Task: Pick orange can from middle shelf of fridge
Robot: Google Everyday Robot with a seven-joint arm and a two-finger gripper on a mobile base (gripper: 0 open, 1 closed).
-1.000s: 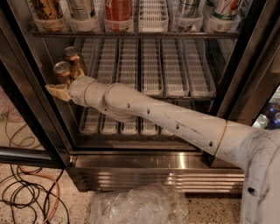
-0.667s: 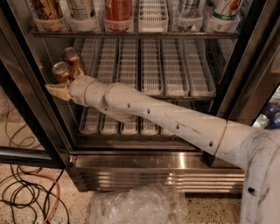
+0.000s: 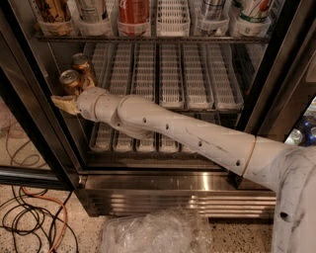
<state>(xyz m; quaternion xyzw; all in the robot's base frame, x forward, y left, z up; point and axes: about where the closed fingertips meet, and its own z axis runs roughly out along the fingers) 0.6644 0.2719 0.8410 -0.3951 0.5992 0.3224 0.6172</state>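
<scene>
The fridge (image 3: 276, 74) stands open, and its middle shelf (image 3: 197, 74) carries long white slotted lane trays. Two orange cans stand at the shelf's far left: a front one (image 3: 71, 81) and one behind it (image 3: 80, 63). My gripper (image 3: 74, 94) reaches in from the right at the end of the long white arm and sits at the front orange can. One beige finger (image 3: 61, 104) lies below and left of the can, the other (image 3: 90, 81) on its right side. The jaws are just starting to close on the can. Its lower part is hidden by the gripper.
The upper shelf (image 3: 148, 37) holds several cans and bottles, among them a red can (image 3: 134, 11). A lower rack of white trays (image 3: 123, 141) lies under my arm. The ribbed steel base (image 3: 173, 192), a crumpled plastic bag (image 3: 158, 232) and floor cables (image 3: 29, 217) are below.
</scene>
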